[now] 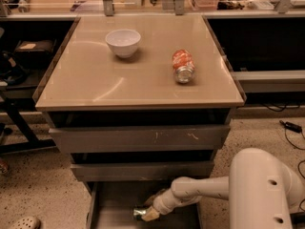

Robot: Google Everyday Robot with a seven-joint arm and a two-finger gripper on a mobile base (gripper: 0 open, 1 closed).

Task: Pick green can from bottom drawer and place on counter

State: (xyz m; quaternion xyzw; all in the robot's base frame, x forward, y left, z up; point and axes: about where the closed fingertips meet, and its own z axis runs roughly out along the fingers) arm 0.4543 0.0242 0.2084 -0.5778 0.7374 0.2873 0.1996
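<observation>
The bottom drawer (112,208) is pulled open at the foot of the grey cabinet. The green can (138,214) is in my gripper, lifted off the drawer floor; only its silver end and a bit of dark body show. My gripper (148,214) reaches down into the drawer from the right, closed on the can and covering most of it. The white arm (205,191) runs from the lower right. The beige counter (138,82) is the cabinet's top, well above the gripper.
A white bowl (123,42) and an orange-and-white can (182,65) lying on its side are on the counter. Two wider grey drawers (138,138) overhang the bottom drawer. Dark shelving flanks the cabinet. Cables (290,126) lie on the floor at right.
</observation>
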